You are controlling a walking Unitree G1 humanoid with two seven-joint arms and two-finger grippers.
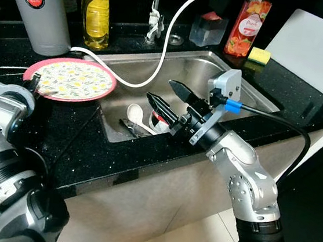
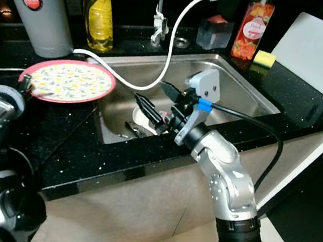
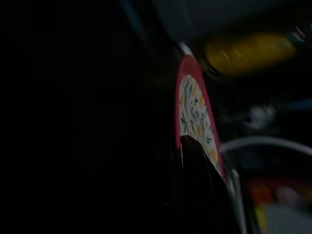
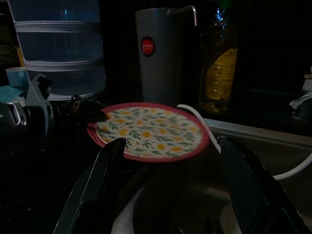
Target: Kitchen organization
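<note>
I am looking down at a black speckled stone countertop [image 1: 77, 140] with a stainless steel sink basin [image 1: 213, 74] set into it. At the far right a white plastic cutting board [image 1: 315, 48] leans against the back wall. At the far left stands a tall grey metal canister with a red round label [image 1: 37, 4], and beside it a yellow bottle of oil [image 1: 96, 14]. A white flexible hose [image 1: 168, 37] curves from the tap area down toward the counter, crossing the sink's left rim. Behind the sink sit a red-orange soap dispenser bottle [image 1: 247, 25], a small clear plastic box [image 1: 208, 28] and a yellow sponge [image 1: 259, 55].

My right arm reaches over the sink's front edge. The right gripper [image 1: 167, 97] hangs above the basin with its two black fingers spread well apart and nothing between them. Below it, in the bottom of the sink, lie a white spoon [image 1: 136, 115] and some dark utensils that I cannot make out clearly.

Just above the counter left of the sink is a round plate with a red rim and a yellow-and-green floral pattern [image 1: 71, 80]. The left gripper [image 1: 35, 85] is at the plate's near-left edge; the right wrist view shows a black fingertip [image 4: 95, 116] lying on the rim, and the fingers are clamped on it
</note>
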